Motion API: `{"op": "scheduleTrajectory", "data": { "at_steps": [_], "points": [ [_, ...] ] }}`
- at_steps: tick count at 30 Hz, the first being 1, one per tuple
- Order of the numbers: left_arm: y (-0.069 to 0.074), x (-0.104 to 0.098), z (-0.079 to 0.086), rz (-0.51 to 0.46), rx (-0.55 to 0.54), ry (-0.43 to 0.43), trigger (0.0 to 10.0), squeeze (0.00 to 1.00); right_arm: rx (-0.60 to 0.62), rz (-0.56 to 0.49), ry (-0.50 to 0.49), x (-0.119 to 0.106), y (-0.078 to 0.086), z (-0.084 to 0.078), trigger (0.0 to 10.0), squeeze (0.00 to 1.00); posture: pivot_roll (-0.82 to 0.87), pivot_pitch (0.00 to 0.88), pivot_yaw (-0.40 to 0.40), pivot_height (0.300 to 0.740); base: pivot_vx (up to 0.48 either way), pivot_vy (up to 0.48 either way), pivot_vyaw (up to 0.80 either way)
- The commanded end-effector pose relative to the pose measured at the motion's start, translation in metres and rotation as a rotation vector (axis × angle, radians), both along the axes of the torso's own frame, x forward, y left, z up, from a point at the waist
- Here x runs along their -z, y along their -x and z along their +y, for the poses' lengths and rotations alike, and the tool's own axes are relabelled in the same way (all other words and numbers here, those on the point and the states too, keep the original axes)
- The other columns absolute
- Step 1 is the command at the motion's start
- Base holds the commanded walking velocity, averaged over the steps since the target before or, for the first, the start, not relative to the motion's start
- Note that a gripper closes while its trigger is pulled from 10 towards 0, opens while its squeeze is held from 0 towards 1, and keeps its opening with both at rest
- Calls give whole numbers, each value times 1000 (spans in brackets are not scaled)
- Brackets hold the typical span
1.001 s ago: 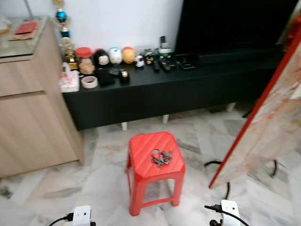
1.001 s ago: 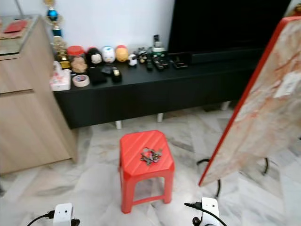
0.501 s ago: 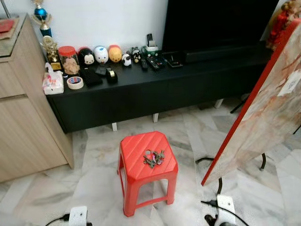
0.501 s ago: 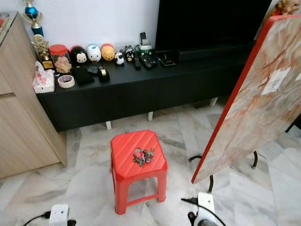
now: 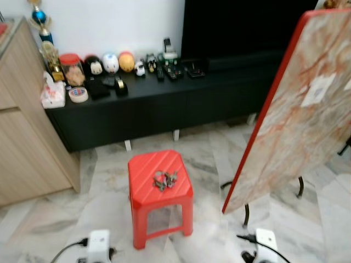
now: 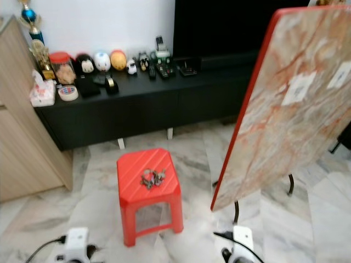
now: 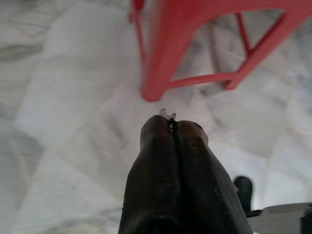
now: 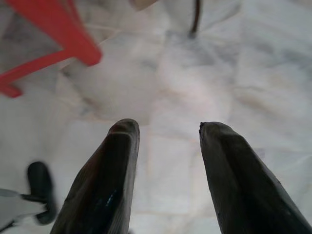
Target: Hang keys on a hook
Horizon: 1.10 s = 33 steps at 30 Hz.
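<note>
One red plastic stool [image 5: 159, 183], square top with ribbed diagonal grooves, four legs, stands on grey-veined white marble floor [image 5: 49, 219]. One bunch of metal keys [image 5: 164, 180] lies on the stool seat, about its centre, loose pile, no gripper touching it. One long black low cabinet [image 5: 164, 104] sits behind the stool against the white wall, topped with a row of small round figurines [image 5: 111, 62], one tape roll [image 5: 78, 95], a few remotes [image 5: 175, 71]. One light wood cupboard [image 5: 24, 137] to the stool's left rear. One red-edged marble-pattern board [image 5: 296, 109], flat, rectangular, tilted, stands right of the stool with two white labels on it. Versus half a second earlier the whole view has swung, so the stool sits further left in frame and the board takes up more of the right; keys unchanged on the seat. Left gripper [image 7: 171, 127] low in front of the stool legs, fingers pressed together, empty apart from a tiny pale speck at the tips that I cannot identify. Right gripper [image 8: 165, 131] low over the floor right of the stool, fingers spread apart, holding nothing.
</note>
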<state>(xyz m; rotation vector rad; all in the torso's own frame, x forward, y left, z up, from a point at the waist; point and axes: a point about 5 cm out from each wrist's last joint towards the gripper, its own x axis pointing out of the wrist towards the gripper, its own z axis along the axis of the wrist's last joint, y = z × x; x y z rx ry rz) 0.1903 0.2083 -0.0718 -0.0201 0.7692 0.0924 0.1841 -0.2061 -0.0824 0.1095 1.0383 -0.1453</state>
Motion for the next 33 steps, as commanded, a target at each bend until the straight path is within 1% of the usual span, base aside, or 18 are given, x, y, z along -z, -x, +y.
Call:
{"op": "scheduleTrajectory", "data": {
  "at_steps": [1,11,16,18,20,23,24,28,29,30,33],
  "points": [
    [2,-1,8,-2,-9,-20,10000,0,-2,1,-11,0,-1,4,10000,0,64,0,-76,740,0,-412,0],
    [-5,-5,8,-40,-2,-19,10000,0,-2,-1,-12,0,-1,4,10000,0,64,0,-77,740,0,-468,0],
    [-14,-11,8,-73,6,-23,10000,0,-4,-1,-10,0,-1,4,10000,0,64,0,-77,740,0,-480,0],
    [-15,-11,8,-76,7,-24,10000,0,-5,-1,-10,0,-1,4,10000,0,64,0,-77,740,0,-480,0],
    [-20,-15,7,-100,17,-28,10000,0,-7,-1,-9,0,-1,4,10000,0,64,0,-77,740,0,-480,0],
    [-23,-17,7,-116,23,-29,10000,0,-10,-1,-8,0,-1,4,10000,0,64,0,-77,740,0,0,0],
    [-31,-23,6,-155,39,-34,10000,0,-17,-1,-6,0,-1,3,10000,0,63,0,-78,740,0,0,0],
    [-43,-32,5,-210,61,-44,10000,0,-27,0,-2,0,-1,3,10000,0,67,0,-79,740,0,0,0],
    [-47,-35,6,-229,70,-50,10000,0,-27,0,2,0,-1,2,10000,0,68,0,-83,740,0,-465,0],
    [-55,-42,5,-268,85,-59,10000,0,-27,0,11,0,-1,1,10000,0,73,0,-86,740,0,-270,0],
    [-65,-53,5,-331,101,-73,10000,0,-45,0,28,-1,-1,0,10000,0,75,0,-88,740,0,0,0]
  ]
}}
